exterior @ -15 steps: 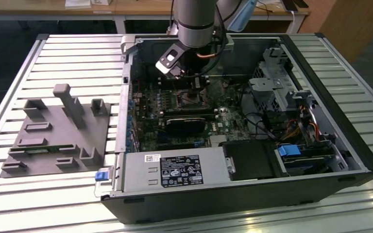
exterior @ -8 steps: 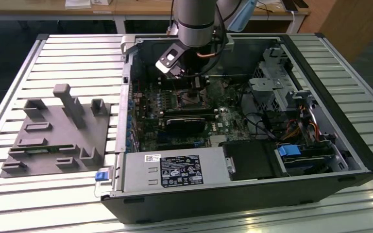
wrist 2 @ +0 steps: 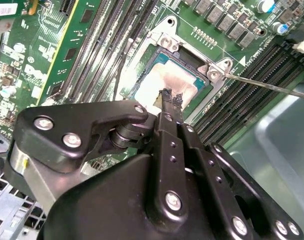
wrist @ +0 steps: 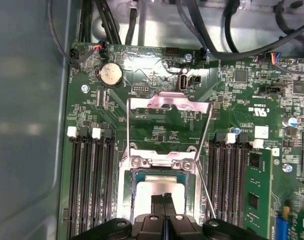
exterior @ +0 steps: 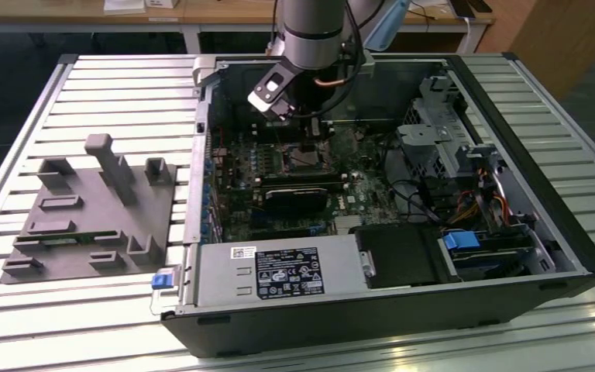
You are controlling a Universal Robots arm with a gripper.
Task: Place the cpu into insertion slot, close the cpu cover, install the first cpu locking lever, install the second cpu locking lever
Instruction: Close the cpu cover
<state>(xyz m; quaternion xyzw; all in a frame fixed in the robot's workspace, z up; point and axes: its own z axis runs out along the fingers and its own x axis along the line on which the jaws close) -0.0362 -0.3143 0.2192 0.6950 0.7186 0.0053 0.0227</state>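
The cpu [wrist 2: 164, 80] lies flat in the insertion slot [wrist 2: 156, 47], its silver-grey top showing between the slot's metal rims. It is also seen from the first wrist view as the cpu [wrist: 154, 192]. My gripper [wrist 2: 170, 96] hangs just over the chip with its two black fingers pressed together and nothing between them. The cpu cover [wrist: 169, 101] stands swung open, away from the slot [wrist: 161, 162]. A thin locking lever [wrist 2: 271, 87] sticks out sideways, unlatched. In the exterior view my gripper [exterior: 295, 128] reaches down into the open computer case above the slot [exterior: 305, 159].
Long black memory slots [wrist: 92, 185] flank the socket on both sides. A black block [exterior: 295, 194] sits in front of the socket, a power supply [exterior: 276, 271] at the case front, and cables and a drive cage [exterior: 452, 147] on the exterior view's right. A grey fixture [exterior: 91, 209] stands outside the case.
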